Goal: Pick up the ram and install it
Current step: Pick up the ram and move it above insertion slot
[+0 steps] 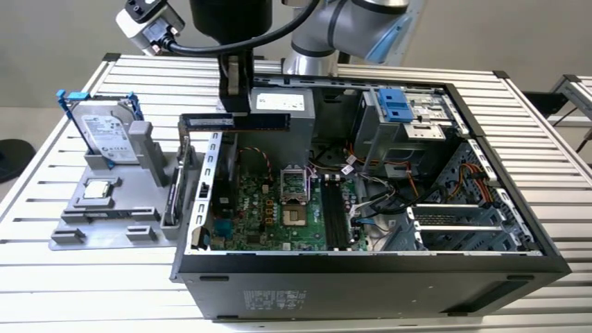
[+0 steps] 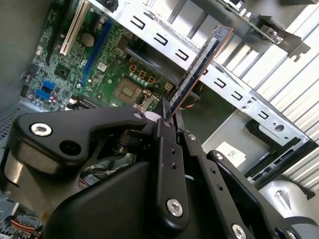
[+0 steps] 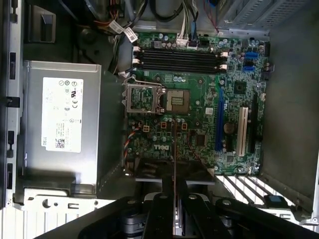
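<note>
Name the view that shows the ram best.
The exterior view: the ram shows its full long side, clamped in the jaws. Both wrist views catch the ram nearly edge-on.

The arm reaches in from the far side, wrist pointing straight down. Its claw is pinched closed on the ram.

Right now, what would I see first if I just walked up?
A big computer case lies open in the middle of the exterior view, its green motherboard showing inside. Above it the gripper holds the ram, a thin dark stick, level in the air. At the exterior view's left a silver hard drive stands in a blue frame.
</note>
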`<state>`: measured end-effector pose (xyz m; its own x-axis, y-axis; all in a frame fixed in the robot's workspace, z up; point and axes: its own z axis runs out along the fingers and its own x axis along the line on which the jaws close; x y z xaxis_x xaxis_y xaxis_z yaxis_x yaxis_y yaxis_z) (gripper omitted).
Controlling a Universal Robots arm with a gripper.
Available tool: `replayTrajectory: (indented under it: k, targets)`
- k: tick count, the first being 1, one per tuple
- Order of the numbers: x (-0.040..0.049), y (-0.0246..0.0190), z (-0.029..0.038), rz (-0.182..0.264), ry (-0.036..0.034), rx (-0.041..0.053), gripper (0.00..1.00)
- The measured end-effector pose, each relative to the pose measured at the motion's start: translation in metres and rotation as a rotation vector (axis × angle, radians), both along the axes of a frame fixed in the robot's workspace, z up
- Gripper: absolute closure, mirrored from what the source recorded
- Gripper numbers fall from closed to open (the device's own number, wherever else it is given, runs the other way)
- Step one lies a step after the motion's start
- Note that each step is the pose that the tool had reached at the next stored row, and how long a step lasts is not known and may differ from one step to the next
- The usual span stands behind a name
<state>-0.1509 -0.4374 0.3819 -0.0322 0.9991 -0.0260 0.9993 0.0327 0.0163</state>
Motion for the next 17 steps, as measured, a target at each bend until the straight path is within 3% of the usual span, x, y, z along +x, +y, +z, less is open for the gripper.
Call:
replayTrajectory:
  k: [17]
  targets:
    - [0.0215,0.0000,0.0000,-0.001,0.0000,0.0001,1.00]
